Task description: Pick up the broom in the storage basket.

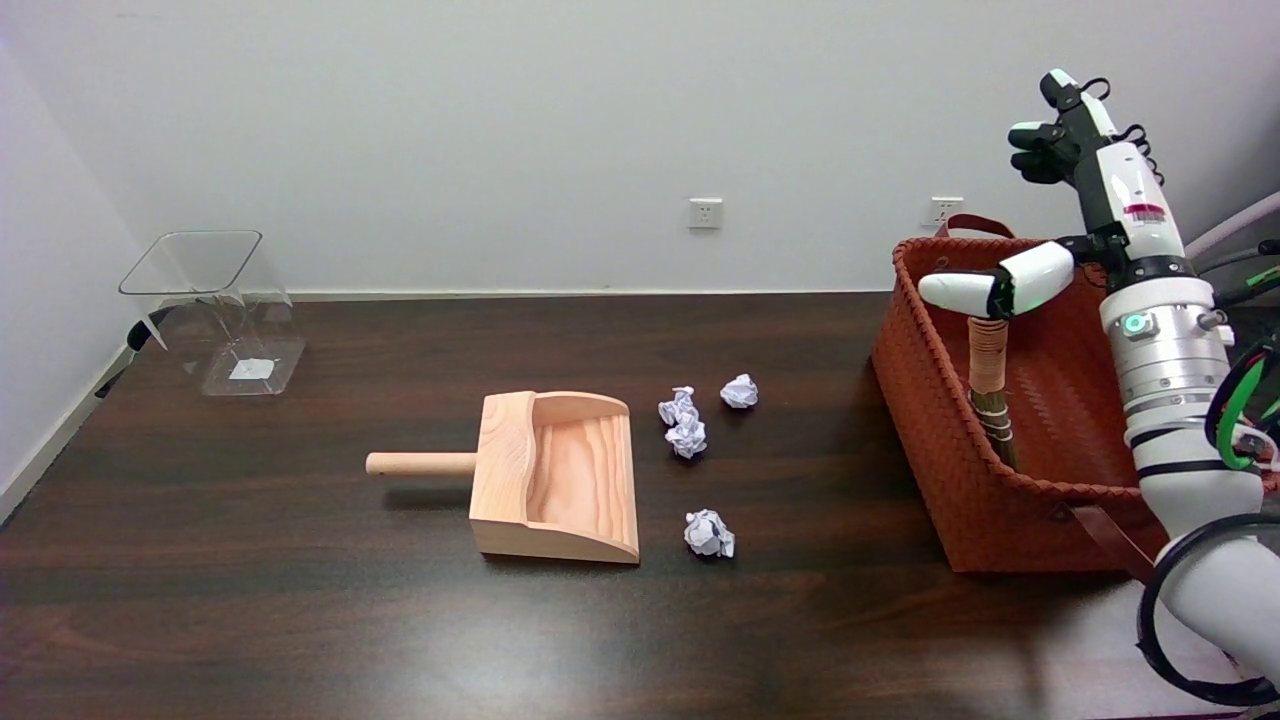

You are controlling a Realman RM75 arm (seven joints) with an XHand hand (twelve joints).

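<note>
I am looking down across a dark wooden table (300,620) set against a white wall. My landmark is the basket (960,500), a woven orange-red tub at the right end of the table.

The broom (990,390) stands inside the basket, against its left wall, tilted slightly. Its pale wrapped handle points up and its darker bound part goes down into the basket, where the lower end is hidden by the near wall.

My right arm reaches up from the near right, in front of the basket's right side. The hand (1090,190) is held above the basket's rear right corner, fingers spread and pointing up. The thumb (985,287) sticks out to the left, its tip just over the top of the broom handle. I cannot tell whether it touches the handle. The hand holds nothing.

Left of the basket, four crumpled paper balls lie on the table: one (739,391) farthest back, two (684,422) beside it, one (709,533) nearer the camera. Further left sits a wooden dustpan (560,475), handle pointing away from the basket. Far left of the basket, near the wall, is a clear plastic bin (215,310).
</note>
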